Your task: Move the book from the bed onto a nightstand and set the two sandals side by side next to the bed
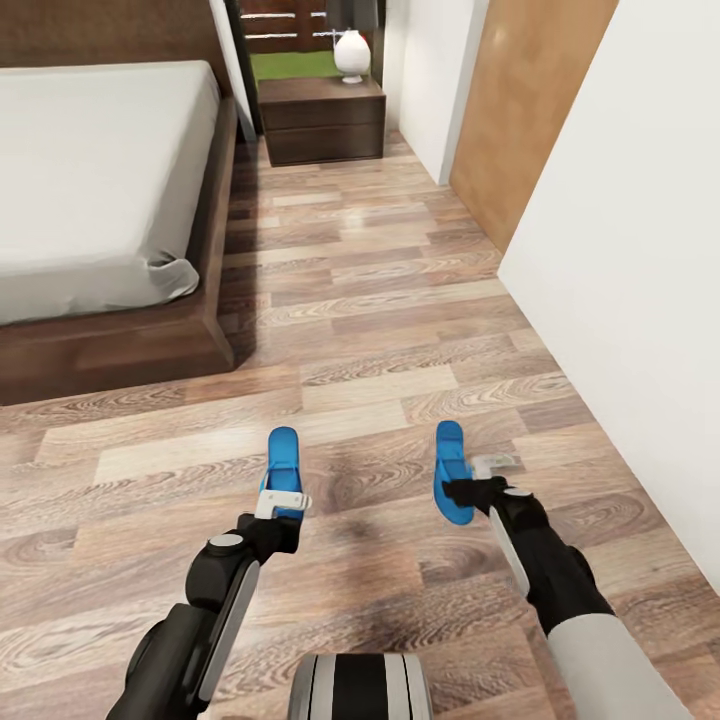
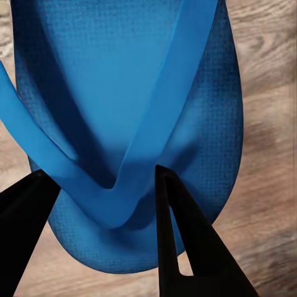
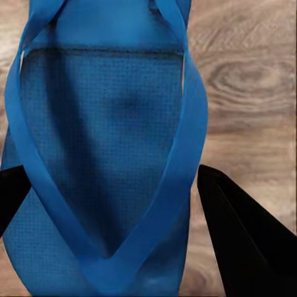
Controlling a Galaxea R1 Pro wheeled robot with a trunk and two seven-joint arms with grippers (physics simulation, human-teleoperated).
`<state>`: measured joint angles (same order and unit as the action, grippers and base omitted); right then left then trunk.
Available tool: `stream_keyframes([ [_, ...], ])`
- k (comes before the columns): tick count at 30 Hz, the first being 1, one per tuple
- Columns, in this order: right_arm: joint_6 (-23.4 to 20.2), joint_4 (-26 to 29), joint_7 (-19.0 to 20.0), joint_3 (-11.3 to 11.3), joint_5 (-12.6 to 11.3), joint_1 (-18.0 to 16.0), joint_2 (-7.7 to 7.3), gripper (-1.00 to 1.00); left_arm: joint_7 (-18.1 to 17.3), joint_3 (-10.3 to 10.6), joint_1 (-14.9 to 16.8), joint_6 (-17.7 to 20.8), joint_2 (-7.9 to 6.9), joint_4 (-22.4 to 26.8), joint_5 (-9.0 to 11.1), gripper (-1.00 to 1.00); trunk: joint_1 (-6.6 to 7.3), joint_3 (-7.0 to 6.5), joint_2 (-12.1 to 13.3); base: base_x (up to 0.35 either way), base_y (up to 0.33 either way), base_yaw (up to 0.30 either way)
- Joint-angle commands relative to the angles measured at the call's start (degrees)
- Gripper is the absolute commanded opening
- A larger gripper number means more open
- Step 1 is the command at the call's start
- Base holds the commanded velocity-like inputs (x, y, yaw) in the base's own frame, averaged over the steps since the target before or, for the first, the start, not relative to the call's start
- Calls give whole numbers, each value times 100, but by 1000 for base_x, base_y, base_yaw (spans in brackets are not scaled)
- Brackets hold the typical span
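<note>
Two bright blue sandals hang just above the wood floor in front of me. My left gripper (image 1: 283,500) is shut on the left sandal (image 1: 283,458), its black fingers (image 2: 176,229) pinching the strap junction of the sandal (image 2: 124,74). My right gripper (image 1: 478,480) is shut on the right sandal (image 1: 451,470), which lies about flat; the fingers (image 3: 247,241) clamp the sole (image 3: 105,142) across its width. The bed (image 1: 100,170), with its grey mattress, lies ahead on the left. A nightstand (image 1: 320,120) stands beyond it. The book is out of view.
A white rounded lamp (image 1: 351,52) sits on the nightstand. A white wall (image 1: 640,250) runs close along my right, with a brown door (image 1: 520,110) further on. The plank floor (image 1: 380,300) forms an aisle between the bed frame and that wall.
</note>
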<state>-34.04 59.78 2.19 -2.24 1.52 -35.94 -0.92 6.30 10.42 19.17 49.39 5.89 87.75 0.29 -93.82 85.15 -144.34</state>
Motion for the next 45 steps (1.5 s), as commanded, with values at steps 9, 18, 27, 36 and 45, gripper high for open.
stream_keyframes([
  [9, -1346, 2426, 17, 148, 54, 1062, -5, -100, 30, 108, 4, 27, 1, 5, 6, -100, 24, -196, 11, 0, 0, 0],
  [18, -1357, 2425, 18, 151, 50, 1062, -5, -100, 30, 127, 4, 27, 0, 5, 16, -100, 47, -396, 23, 0, 0, 0],
  [27, -1360, 2425, 18, 162, 50, 1062, -5, -100, 30, 126, 2, 27, 0, 5, 19, -100, 70, -595, 35, 0, 0, 0],
  [36, -1367, 2431, 18, 168, 50, 1062, -5, -100, 30, 119, 6, 27, 0, -27, 47, -100, 94, -794, 47, 0, 0, 0],
  [45, -1333, 2339, 23, 167, 42, 1062, -5, -100, 33, 84, 59, 27, -5, -316, 41, -100, 117, -994, 59, 0, 0, 0],
])
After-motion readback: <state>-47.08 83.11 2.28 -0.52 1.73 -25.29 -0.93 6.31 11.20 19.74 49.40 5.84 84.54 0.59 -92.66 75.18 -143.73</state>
